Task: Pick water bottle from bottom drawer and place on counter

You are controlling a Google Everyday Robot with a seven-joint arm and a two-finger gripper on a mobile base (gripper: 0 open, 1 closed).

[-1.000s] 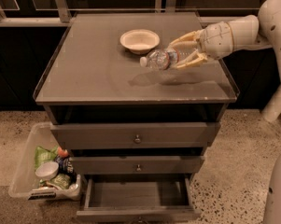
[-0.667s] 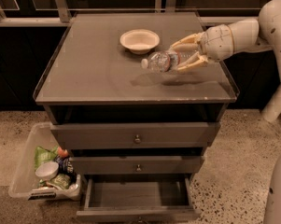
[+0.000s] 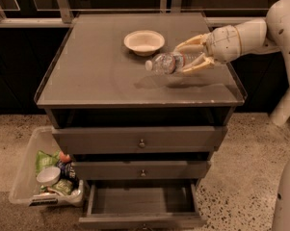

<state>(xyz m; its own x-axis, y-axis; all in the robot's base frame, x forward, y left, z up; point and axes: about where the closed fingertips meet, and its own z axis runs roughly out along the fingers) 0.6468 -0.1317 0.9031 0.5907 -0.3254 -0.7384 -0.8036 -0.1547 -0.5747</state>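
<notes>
The water bottle point(image 3: 167, 63) is a small clear ribbed bottle with a white cap pointing left and a coloured label band. It lies on its side in my gripper point(image 3: 184, 59), which is opening around it from the right, a little above the right part of the grey glossy counter point(image 3: 94, 76); its shadow falls on the counter just below. The bottom drawer point(image 3: 142, 204) is pulled out below the two upper drawers and its inside shows no objects.
A shallow white bowl point(image 3: 144, 42) sits on the counter just left of the bottle. A clear plastic bin point(image 3: 26, 172) with snack packets and a small white cup stands on the speckled floor left of the cabinet. My white arm point(image 3: 272, 25) reaches in from the right.
My gripper and the bottle have shifted slightly right and lower toward the counter; nothing else has moved.
</notes>
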